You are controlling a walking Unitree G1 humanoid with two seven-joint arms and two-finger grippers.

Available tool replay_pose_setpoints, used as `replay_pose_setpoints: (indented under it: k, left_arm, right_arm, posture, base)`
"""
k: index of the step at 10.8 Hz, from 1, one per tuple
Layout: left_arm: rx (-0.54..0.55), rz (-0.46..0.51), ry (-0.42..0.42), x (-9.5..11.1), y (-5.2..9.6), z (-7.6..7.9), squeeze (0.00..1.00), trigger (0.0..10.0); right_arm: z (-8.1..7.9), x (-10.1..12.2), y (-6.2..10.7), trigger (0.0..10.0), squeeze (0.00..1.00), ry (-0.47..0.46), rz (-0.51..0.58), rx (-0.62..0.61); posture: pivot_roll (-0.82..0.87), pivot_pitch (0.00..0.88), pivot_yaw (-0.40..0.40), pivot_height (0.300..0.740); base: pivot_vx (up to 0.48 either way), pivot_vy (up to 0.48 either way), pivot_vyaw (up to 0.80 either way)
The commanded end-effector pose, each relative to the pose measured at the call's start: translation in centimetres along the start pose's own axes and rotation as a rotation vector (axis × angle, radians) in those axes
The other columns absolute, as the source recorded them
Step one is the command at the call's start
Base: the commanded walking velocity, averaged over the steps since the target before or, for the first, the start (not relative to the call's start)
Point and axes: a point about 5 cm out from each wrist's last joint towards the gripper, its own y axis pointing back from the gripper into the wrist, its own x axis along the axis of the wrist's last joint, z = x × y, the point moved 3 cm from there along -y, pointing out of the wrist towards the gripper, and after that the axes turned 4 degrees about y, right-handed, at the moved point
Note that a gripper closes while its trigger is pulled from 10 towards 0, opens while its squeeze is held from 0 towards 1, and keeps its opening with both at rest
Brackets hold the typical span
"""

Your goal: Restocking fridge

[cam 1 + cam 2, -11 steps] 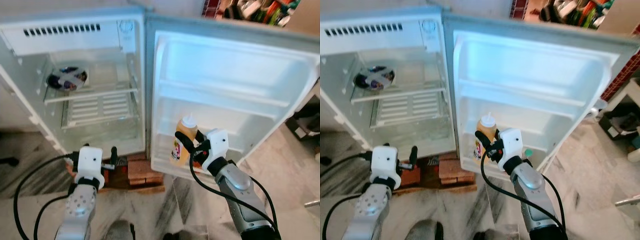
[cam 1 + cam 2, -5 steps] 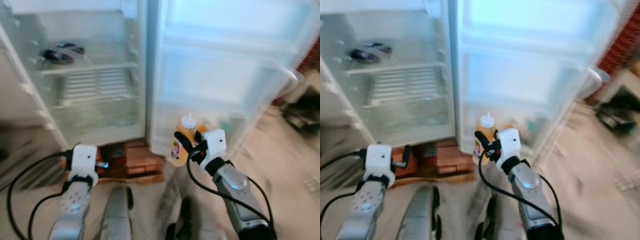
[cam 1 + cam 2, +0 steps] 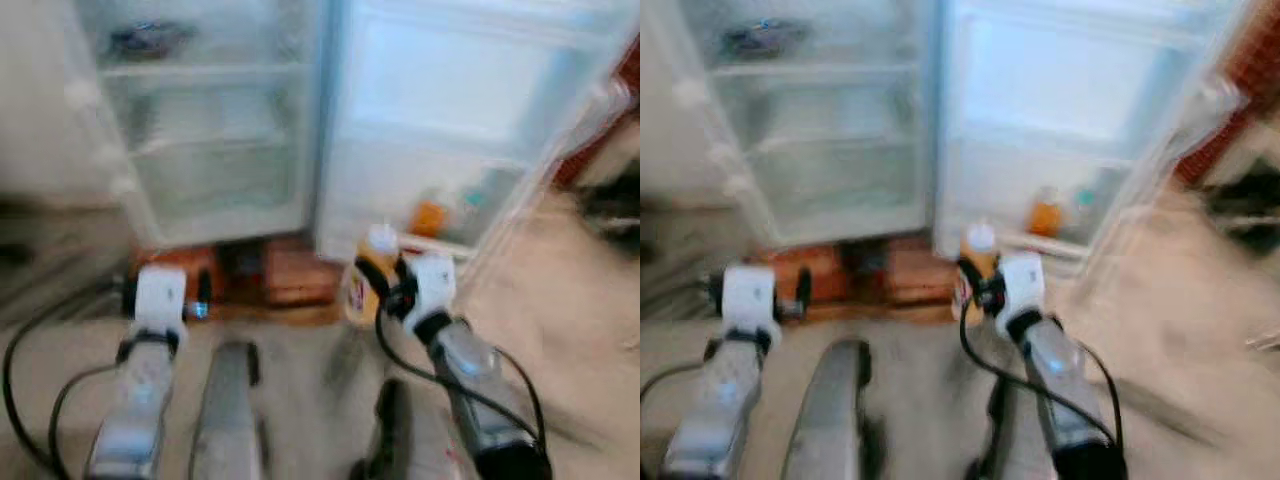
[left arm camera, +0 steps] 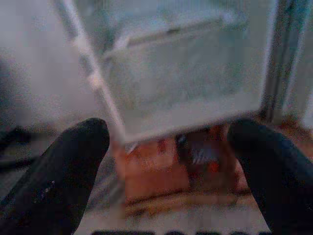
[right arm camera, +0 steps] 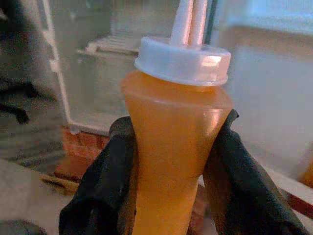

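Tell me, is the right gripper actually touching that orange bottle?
Touching. The right wrist view shows the right gripper with both black fingers pressed against the bottle.

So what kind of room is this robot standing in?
Probably a home kitchen corner: a small open fridge propped on bricks, stone-like floor, and the right pincer holding a sauce bottle to stock it.

Both silver arms reach forward, low. Right gripper: black fingers clamped against both sides of an orange sauce bottle, held upright. Left gripper: fingers spread wide apart, nothing between them. Head views blurred.
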Motion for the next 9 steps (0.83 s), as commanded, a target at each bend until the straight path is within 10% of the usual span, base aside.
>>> replay_pose_setpoints:
  k: [1,9]
  left_arm:
    - [0.001,0.017,0.001,0.4,-0.5,-0.1,0.00,10.0]
    - [-0.047,0.052,0.016,0.8,-1.1,0.5,0.00,10.0]
  right_arm:
    - [0.6,0.6,-0.1,10.0,0.00,0.023,0.030,-0.031]
    - [0.6,1.8,-0.5,10.0,0.00,0.055,0.082,-0.017]
  posture:
    - [0.16,0.073,-0.072,0.575]
    - [0.16,0.070,-0.075,0.575]
  base:
    - [0.000,0.000,0.00]
    - [0.292,0.000,0.00]
